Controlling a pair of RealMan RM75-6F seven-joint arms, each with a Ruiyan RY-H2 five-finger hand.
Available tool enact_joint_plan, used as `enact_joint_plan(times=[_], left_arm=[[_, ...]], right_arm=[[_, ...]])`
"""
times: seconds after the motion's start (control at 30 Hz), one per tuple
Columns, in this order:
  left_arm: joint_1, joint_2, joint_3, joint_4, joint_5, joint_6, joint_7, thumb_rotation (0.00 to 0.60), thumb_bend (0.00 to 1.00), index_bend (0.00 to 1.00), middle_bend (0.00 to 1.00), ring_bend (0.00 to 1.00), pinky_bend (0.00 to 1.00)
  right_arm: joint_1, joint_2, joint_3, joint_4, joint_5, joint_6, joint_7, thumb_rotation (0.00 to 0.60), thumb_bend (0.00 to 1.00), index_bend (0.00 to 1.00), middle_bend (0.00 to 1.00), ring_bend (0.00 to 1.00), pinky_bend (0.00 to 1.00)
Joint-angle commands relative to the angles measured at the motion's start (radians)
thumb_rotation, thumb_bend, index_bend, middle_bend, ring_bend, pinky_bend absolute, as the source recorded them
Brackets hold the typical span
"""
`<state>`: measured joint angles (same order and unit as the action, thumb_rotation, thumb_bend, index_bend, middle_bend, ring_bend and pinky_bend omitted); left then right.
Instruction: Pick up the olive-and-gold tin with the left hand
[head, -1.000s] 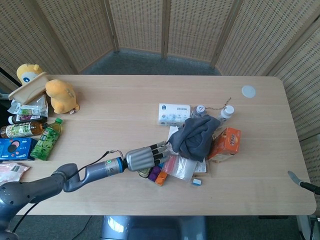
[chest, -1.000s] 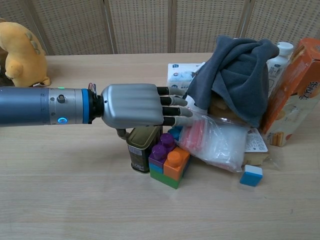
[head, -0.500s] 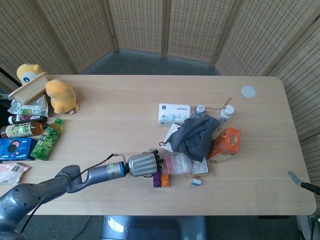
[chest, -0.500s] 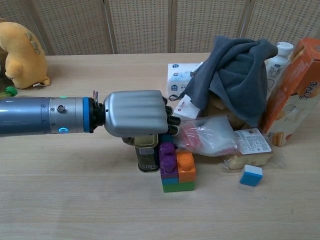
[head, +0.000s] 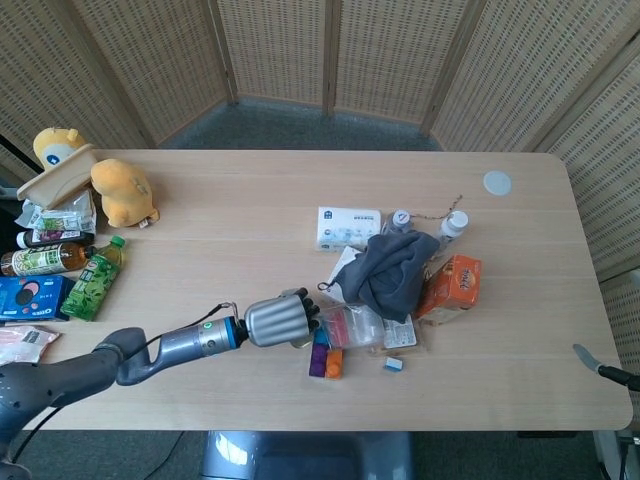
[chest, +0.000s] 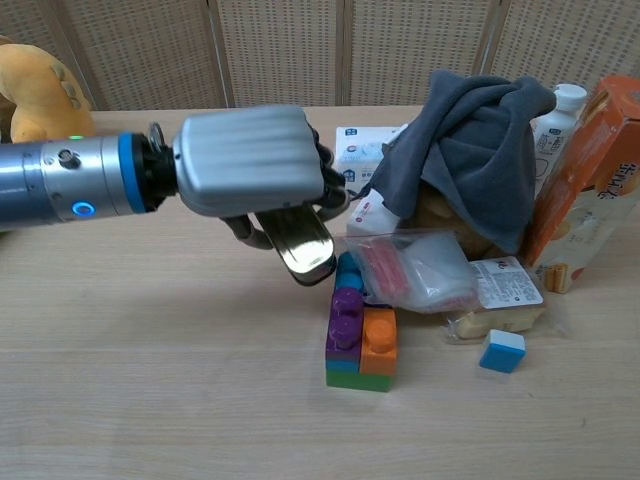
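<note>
Olive-and-gold tin (chest: 305, 244) is up off the table (chest: 150, 380), and we see it tilted, gripped in the left hand (chest: 245, 165), whose fingers are curled around it from above. Far left we catch the yellow plush toy (chest: 35, 95) at the back edge. Moving right, just below the tin, we have the toy block stack (chest: 360, 340), purple and orange on green, standing on the wood. Beside it lies the clear plastic bag (chest: 420, 272). Above that the grey cloth (chest: 470, 150) drapes over the pile, with the white tissue pack (chest: 352, 150) behind. Then the small blue-and-white block (chest: 502, 350), and the orange box (chest: 590, 180) at far right. We find part of the right hand at the right edge of the head view.
</note>
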<state>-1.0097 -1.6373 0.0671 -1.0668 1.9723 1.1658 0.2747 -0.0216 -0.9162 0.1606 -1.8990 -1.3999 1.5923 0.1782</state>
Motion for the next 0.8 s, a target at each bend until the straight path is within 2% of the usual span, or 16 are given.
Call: enact_joint_plan(times=[0.03,0.47,0.67,0.8], left_arm=[[0.006,0.121,-0.04,-0.145,-0.027,0.027,0.068,0.6,0.09,0.82,0.92,0.69,0.65],[0.051,0.465,-0.148,-0.529,-0.073,0.069,0.244,0.6,0.1,0.82,0.91,0.69,0.65],[0.087,0.598,-0.199,-0.645,-0.094,0.104,0.281,0.6,0.09,0.82,0.91,0.69,0.65],[0.12,0.652,-0.224,-0.678,-0.105,0.141,0.28,0.6,0.09,0.82,0.91,0.69,0.65]], right_arm=[[0.0,0.0,-0.001,-0.001,-0.002,0.0,-0.002,0.6,0.0,0.0,0.0,0.0,0.0],[-0.005,0.002,-0.008,-0.014,-0.02,0.009,-0.006,0.6,0.0,0.0,0.0,0.0,0.0],[-0.006,0.004,-0.01,-0.018,-0.023,0.011,-0.008,0.6,0.0,0.0,0.0,0.0,0.0],[-0.007,0.003,-0.013,-0.022,-0.029,0.012,-0.013,0.6,0.0,0.0,0.0,0.0,0.0]])
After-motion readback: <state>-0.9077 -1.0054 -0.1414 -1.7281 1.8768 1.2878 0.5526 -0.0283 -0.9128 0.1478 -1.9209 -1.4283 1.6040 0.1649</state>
